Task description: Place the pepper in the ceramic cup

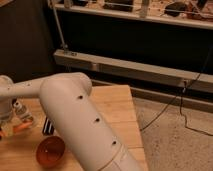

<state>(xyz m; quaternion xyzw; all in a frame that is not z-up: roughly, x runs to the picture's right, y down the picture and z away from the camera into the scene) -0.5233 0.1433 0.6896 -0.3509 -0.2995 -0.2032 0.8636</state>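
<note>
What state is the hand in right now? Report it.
Hand: closed, low at the far left beside the pepper; whether it grips the pepper cannot be told.

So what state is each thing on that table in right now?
gripper: shut, low at the left of the wooden table, right at the pepper.
pepper: lying roughly level just under the gripper; held or not, cannot tell.
orange bowl: upright, nothing seen inside.
black bar: lying flat, untouched.
</note>
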